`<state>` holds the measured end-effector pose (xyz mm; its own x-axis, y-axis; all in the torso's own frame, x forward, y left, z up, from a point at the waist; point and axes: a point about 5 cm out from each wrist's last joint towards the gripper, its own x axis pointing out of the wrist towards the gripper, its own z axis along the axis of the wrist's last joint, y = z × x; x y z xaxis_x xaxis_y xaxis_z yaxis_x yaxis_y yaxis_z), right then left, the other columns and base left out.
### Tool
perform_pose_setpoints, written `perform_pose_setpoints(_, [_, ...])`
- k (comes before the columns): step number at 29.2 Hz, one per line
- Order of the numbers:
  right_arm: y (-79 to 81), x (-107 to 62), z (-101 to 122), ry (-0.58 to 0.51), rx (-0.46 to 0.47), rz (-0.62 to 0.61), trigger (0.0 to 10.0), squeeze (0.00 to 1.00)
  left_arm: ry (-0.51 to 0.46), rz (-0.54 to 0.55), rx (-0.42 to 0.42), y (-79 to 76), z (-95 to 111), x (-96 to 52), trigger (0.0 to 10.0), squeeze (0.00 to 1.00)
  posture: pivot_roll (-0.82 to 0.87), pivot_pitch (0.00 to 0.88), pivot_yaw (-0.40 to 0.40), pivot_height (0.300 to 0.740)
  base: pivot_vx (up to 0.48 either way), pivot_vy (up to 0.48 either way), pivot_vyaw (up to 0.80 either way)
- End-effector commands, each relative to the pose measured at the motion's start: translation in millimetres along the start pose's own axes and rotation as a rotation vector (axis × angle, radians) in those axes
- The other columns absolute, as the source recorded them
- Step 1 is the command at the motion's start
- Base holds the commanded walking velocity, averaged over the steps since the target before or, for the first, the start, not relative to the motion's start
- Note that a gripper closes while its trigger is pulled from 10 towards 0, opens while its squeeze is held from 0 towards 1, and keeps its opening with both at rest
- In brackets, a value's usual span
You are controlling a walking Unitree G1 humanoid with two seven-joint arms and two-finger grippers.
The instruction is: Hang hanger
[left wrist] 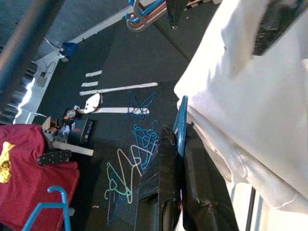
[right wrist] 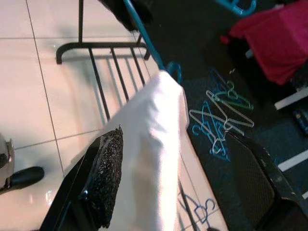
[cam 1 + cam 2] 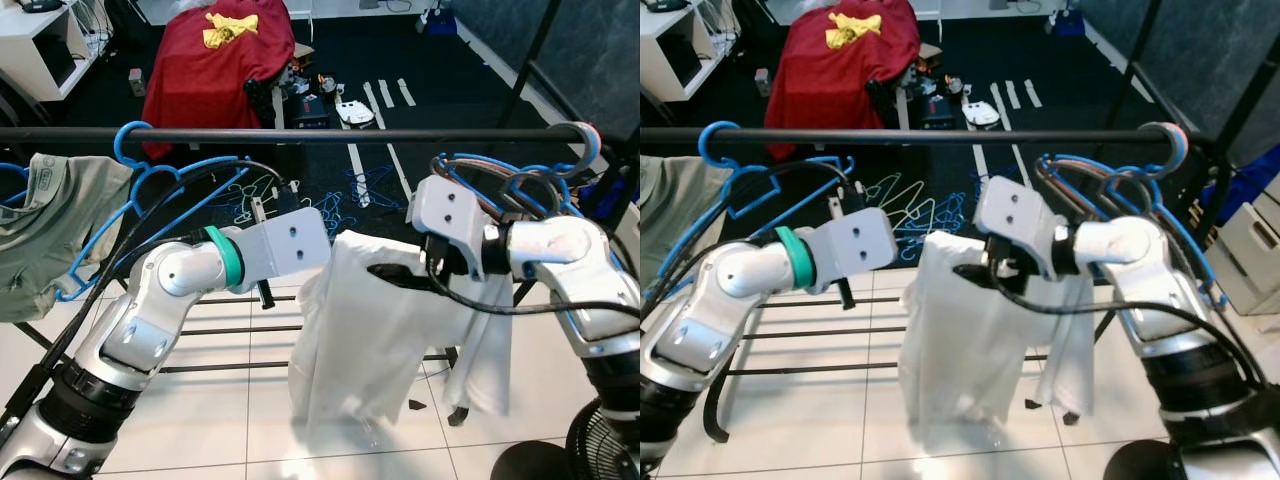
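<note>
A white garment (image 3: 370, 340) hangs between my two grippers, below the black rail (image 3: 300, 133) of the clothes rack. My left gripper (image 1: 179, 159) is shut on a thin blue hanger (image 1: 180, 122) whose end runs into the garment's top edge. In the left eye view this gripper (image 3: 262, 292) sits just left of the cloth. My right gripper (image 3: 400, 275) reaches in from the right at the garment's top. Its fingers stand apart in the right wrist view, with the cloth (image 2: 149, 144) lying between them against one rough pad (image 2: 106, 173).
A grey-green shirt (image 3: 50, 230) on a blue hanger hangs at the rail's left end. Several blue hangers (image 3: 520, 175) hang at its right end. Loose hangers (image 3: 250, 200) lie on the dark floor beyond. A red-draped object (image 3: 220, 60) stands farther back, a fan (image 3: 600, 445) at the lower right.
</note>
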<state>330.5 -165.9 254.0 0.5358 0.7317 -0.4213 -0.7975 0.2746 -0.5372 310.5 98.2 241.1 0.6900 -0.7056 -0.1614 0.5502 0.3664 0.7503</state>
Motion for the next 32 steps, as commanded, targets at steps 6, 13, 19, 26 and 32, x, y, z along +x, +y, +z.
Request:
perform_pose_setpoints(6, [6.5,6.1,-8.9,0.011,0.105,0.138,9.8,0.00,-0.047,0.012,0.043,-4.3,10.2,-2.4,0.0,0.00,-0.05,0.065,0.092,0.740,0.000,0.000,0.00])
perform_pose_setpoints(13, [10.5,28.5,-12.6,-0.009,0.128,0.317,10.0,0.00,-0.080,0.003,0.058,-11.1,19.8,-3.9,0.0,0.00,-0.03,0.078,0.073,0.740,0.000,0.000,0.00])
perform_pose_setpoints(19, [7.0,38.5,-19.0,0.043,0.117,0.278,10.0,0.00,-0.085,0.002,0.059,-11.8,22.2,-4.9,0.0,0.00,-0.02,0.082,0.064,0.740,0.000,0.000,0.00])
perform_pose_setpoints(26, [0.2,54.8,-35.3,0.167,0.137,0.171,6.2,0.00,-0.096,0.002,0.063,-13.1,26.0,-5.6,0.0,0.00,-0.02,0.083,0.060,0.740,0.000,0.000,0.00])
perform_pose_setpoints(32, [-0.6,61.3,-40.1,0.178,0.177,0.156,0.0,0.00,-0.104,0.002,0.069,-13.4,28.1,-5.2,0.0,0.00,-0.03,0.083,0.058,0.740,0.000,0.000,0.00])
